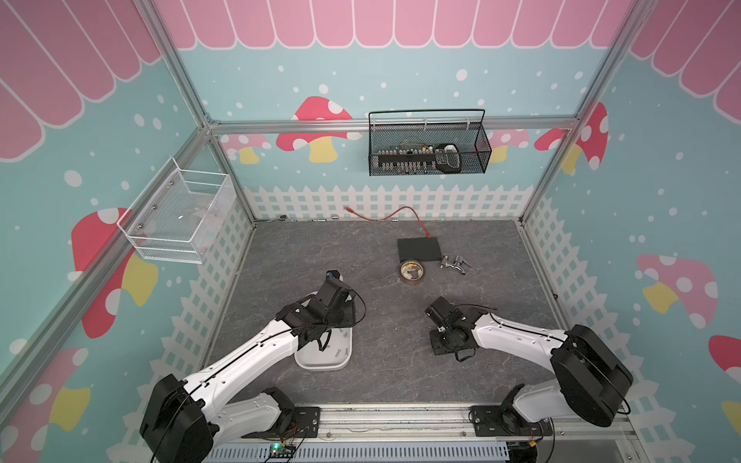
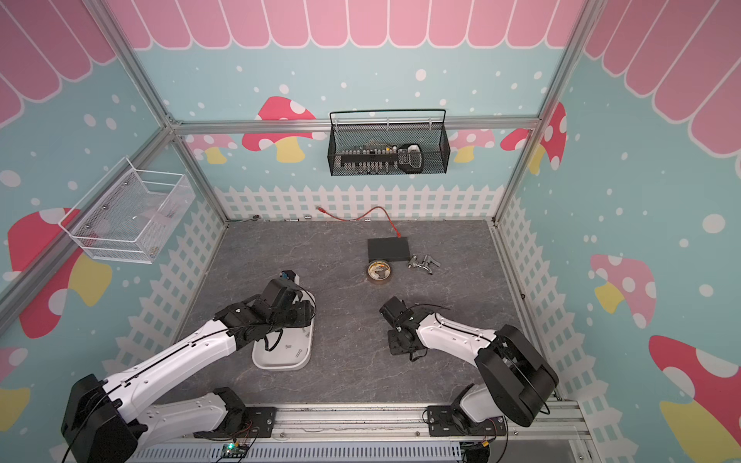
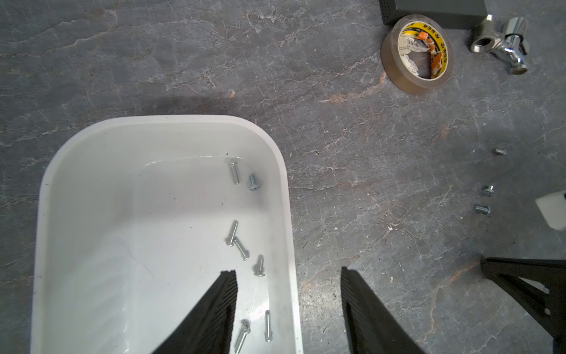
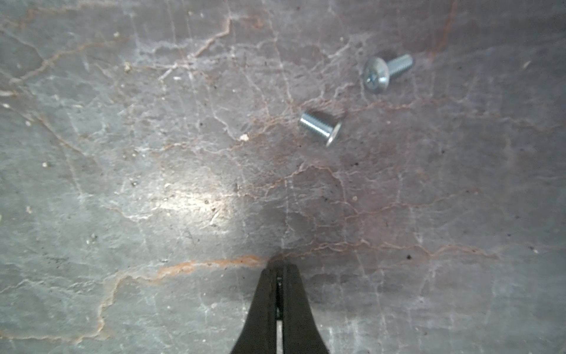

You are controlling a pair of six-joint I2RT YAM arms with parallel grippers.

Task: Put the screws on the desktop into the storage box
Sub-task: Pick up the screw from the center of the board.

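The white storage box lies on the grey desktop under my left arm, and it shows in both top views. Several silver screws lie inside it along one side. My left gripper hangs open over the box's rim, with nothing between its fingers. Three screws lie loose on the desktop near my right arm. Two of them show just beyond my right gripper, which is shut at the tabletop. A pale speck sits in its slit; I cannot tell what it is.
A roll of brown tape, a flat black box and a clump of silver fittings sit behind the right arm. An orange cable runs along the back wall. A black mesh basket and a white one hang on the walls.
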